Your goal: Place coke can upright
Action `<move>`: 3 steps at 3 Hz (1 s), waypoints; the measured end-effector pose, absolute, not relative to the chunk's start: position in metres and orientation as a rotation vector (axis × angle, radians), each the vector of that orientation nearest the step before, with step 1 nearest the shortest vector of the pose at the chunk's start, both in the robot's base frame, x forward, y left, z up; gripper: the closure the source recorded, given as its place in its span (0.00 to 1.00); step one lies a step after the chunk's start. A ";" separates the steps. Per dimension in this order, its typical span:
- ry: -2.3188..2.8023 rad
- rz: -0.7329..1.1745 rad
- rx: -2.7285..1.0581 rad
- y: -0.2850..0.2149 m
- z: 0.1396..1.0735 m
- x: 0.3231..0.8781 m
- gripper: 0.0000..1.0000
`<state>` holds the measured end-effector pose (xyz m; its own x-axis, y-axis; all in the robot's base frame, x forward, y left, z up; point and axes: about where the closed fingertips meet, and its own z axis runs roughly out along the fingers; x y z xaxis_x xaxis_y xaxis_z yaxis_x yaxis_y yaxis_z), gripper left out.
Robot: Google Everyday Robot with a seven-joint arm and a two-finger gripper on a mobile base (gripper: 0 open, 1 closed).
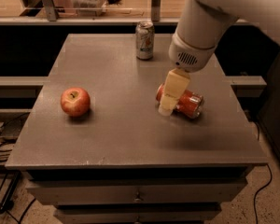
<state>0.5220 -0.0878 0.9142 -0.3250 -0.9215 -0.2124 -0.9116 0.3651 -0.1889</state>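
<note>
The coke can (191, 104), red with white lettering, lies on its side on the right half of the grey table (121, 134). My gripper (167, 106) hangs down from the white arm (200, 27) and covers the can's left end, low over the table top. I cannot tell whether it touches the can.
A silver-white can (144, 40) stands upright near the table's far edge. A red apple (75, 101) sits on the left half. The table has drawers below its front edge. A rail and glass run behind the table. Cables lie on the floor at left.
</note>
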 end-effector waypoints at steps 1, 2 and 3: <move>2.401 -0.073 -1.657 -0.085 0.888 0.535 0.00; 2.441 -0.097 -1.665 -0.090 0.871 0.546 0.00; 2.469 -0.132 -1.678 -0.097 0.858 0.554 0.00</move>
